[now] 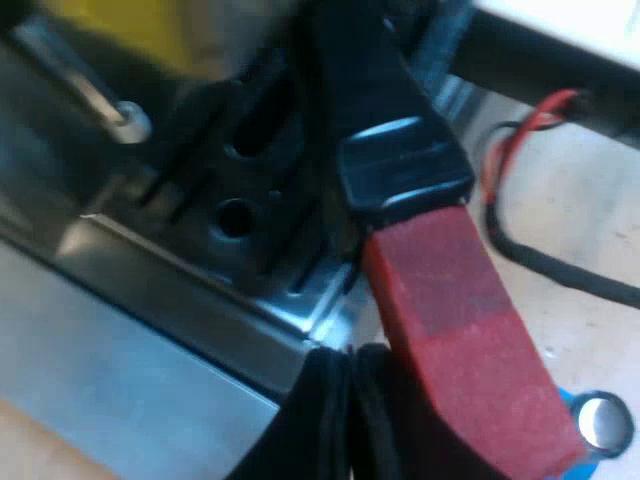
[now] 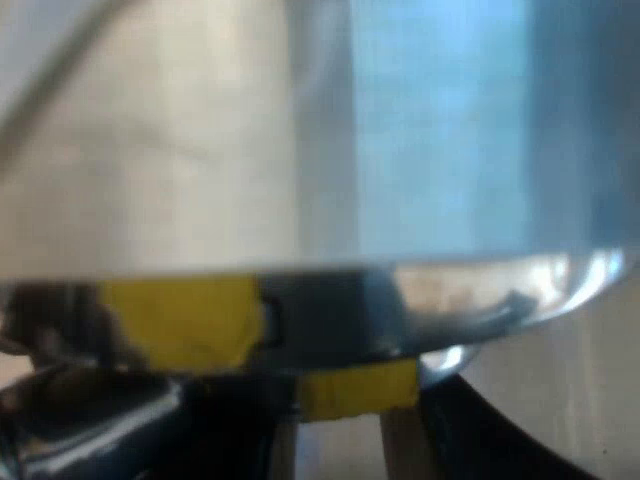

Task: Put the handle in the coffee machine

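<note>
Handle [image 1: 440, 300] nr machine [image 1: 150, 330]; beige tabletop [image 1: 580, 205] beside.

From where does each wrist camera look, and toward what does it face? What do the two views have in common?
Left wrist view: on the left arm, close to the machine, facing the handle and its red end; the left gripper shows dark beside the red end.
Right wrist view: on the right arm, very near a shiny metal rim with yellow tape; dark shapes beneath may be its own.
Shared: shiny metal and a yellow patch; whether the same, I cannot tell.
</note>
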`<state>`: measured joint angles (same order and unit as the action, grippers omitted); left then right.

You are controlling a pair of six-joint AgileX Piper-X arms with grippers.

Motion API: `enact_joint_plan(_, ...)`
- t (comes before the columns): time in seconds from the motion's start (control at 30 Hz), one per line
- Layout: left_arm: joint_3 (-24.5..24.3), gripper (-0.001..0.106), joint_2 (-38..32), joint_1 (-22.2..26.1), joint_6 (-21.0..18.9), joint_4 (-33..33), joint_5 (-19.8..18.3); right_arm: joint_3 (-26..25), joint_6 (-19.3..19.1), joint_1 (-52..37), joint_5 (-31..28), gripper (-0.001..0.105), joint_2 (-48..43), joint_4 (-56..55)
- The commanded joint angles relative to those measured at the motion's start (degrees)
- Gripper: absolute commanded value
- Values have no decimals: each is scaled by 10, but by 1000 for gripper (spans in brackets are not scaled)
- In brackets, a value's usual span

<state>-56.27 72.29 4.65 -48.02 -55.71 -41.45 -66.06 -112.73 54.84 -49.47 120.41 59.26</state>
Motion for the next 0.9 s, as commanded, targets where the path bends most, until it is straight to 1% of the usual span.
enact_joint_plan(0.03,1,1,-4,-24,3,-29,12,-25,-4,-5,21,26,-31,65)
enact_joint_plan(0.07,1,1,-4,-30,0,-33,17,-25,-4,-5,21,26,-31,65)
enact_joint_plan(0.13,4,1,-4,-42,-32,-41,28,-25,-4,-5,21,26,-31,65)
enact_joint_plan(0.2,9,0,-6,-44,-45,-30,31,-25,-4,-5,21,26,-31,65)
enact_joint_plan(0.3,15,0,-9,-45,-79,-9,39,-25,-4,-3,21,26,-31,65)
enact_joint_plan(0.47,15,0,-12,-45,-89,-9,35,-25,-4,6,12,26,-31,64)
enact_joint_plan(0.5,15,0,-12,-45,-100,-8,31,-25,-4,8,5,26,-31,64)
enact_joint_plan(0.6,17,0,-16,-46,-111,-8,17,-24,-4,12,-5,26,-34,60)
enact_joint_plan(0.7,21,0,-24,-58,-111,-8,19,-20,-4,15,-8,26,-42,54)
enact_joint_plan(0.8,27,0,-33,-82,-114,-2,26,5,21,15,-8,26,-65,25)
enact_joint_plan(0.83,32,0,-38,-94,-118,7,37,20,35,15,-8,26,-77,8)
enact_joint_plan(0.87,35,0,-42,-100,-124,13,41,25,40,15,-7,26,-81,3)
enact_joint_plan(0.9,39,0,-46,-107,-133,23,44,43,56,15,3,26,-95,-14)
